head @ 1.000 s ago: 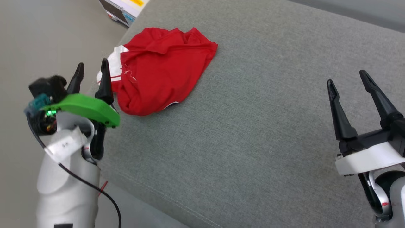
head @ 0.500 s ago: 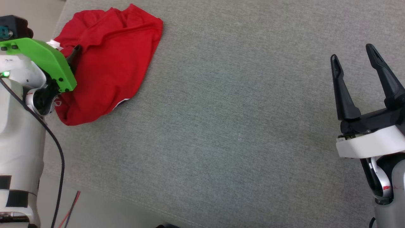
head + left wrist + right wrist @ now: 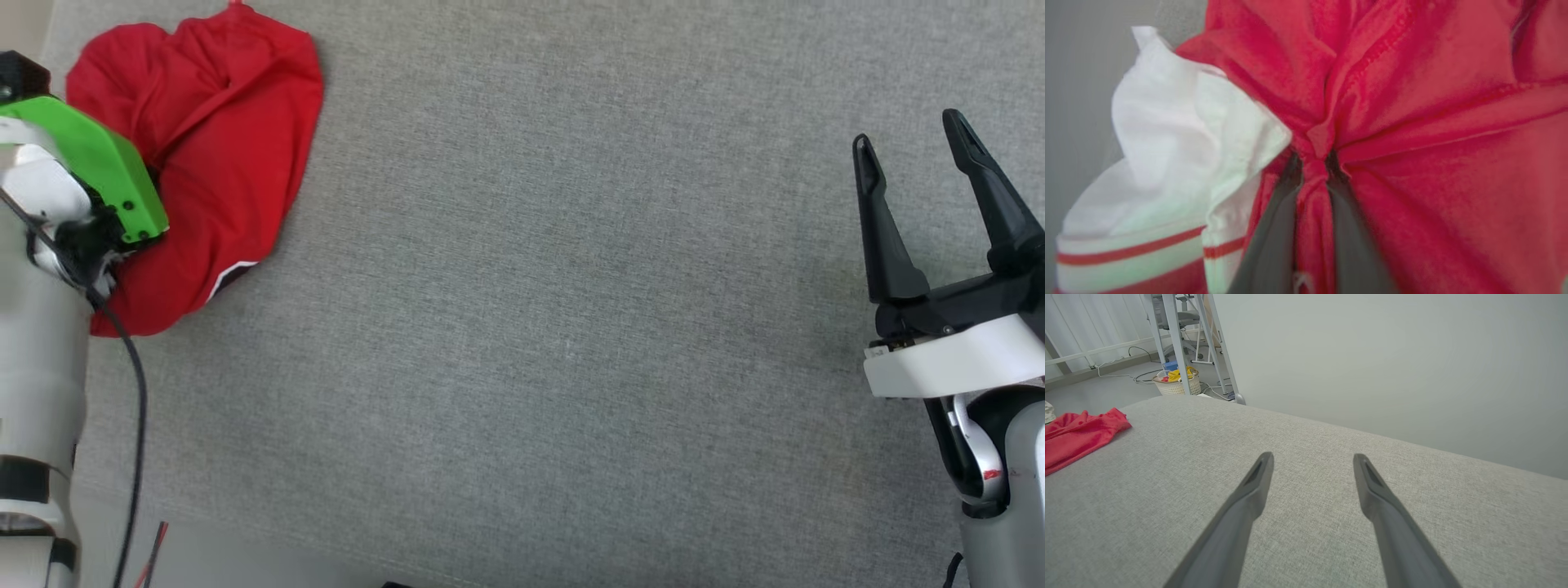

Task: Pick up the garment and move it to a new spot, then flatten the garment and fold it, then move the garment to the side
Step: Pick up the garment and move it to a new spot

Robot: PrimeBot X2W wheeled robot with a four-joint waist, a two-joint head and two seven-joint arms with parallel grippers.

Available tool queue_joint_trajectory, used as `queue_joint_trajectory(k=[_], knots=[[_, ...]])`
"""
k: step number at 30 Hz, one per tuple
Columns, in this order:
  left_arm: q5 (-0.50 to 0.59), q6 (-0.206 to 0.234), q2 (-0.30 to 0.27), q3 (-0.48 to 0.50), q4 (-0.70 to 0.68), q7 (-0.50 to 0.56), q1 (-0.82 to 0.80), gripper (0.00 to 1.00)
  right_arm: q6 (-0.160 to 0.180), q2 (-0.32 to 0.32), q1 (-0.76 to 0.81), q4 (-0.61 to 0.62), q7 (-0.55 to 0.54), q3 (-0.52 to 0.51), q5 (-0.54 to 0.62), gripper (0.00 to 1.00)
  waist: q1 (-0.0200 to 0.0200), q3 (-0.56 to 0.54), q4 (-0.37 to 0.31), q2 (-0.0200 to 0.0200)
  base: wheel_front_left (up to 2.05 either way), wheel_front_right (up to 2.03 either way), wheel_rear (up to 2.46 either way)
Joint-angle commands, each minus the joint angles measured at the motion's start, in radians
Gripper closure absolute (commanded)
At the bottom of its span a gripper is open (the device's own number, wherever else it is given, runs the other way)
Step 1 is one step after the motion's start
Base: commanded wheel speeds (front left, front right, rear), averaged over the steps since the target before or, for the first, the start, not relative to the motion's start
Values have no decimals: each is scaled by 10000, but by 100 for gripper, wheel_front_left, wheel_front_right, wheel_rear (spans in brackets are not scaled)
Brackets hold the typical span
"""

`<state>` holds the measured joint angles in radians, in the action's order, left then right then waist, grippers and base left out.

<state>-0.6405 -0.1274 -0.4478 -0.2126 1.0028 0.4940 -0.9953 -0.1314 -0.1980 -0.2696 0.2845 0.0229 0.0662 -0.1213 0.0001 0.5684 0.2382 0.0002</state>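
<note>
1. The left tool (image 3: pixel 1312 157) is pinched together on a fold of the red shirt (image 3: pixel 1433 122), beside its white sleeve (image 3: pixel 1167 134) with red stripes.
2. The right tool (image 3: pixel 910 139), at the right edge of the head view, has its fingers apart, holding nothing, above the grey cushion (image 3: pixel 571 327).
3. The shirt lies crumpled in the upper left of that view, on the cushion, well apart from the right tool.

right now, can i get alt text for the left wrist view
Close up, the left end effector pinches a bunched fold of the crumpled red fabric T-shirt between its two dark fingers. The shirt's white short sleeve with red-striped trim spills to the left, with a blurred grey surface beyond it.
</note>
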Motion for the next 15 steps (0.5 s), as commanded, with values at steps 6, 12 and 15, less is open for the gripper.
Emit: queue_joint_trajectory(k=[6, 12, 15], knots=[[374, 160, 368, -226, 249, -1312, 156, 100, 7, 101, 107, -257, 137, 53, -153, 0, -1, -950, 238, -2, 0, 0, 0], [857, 445, 208, -418, -64, -2779, -136, 100, 7, 394, 436, -564, 355, -6, -219, 0, -1, -1871, 255, -2, 0, 0, 0], [972, 607, 171, -396, -281, -3534, -229, 100, 7, 581, 663, -726, 479, -108, -245, 0, -1, -2361, 188, -2, 0, 0, 0]])
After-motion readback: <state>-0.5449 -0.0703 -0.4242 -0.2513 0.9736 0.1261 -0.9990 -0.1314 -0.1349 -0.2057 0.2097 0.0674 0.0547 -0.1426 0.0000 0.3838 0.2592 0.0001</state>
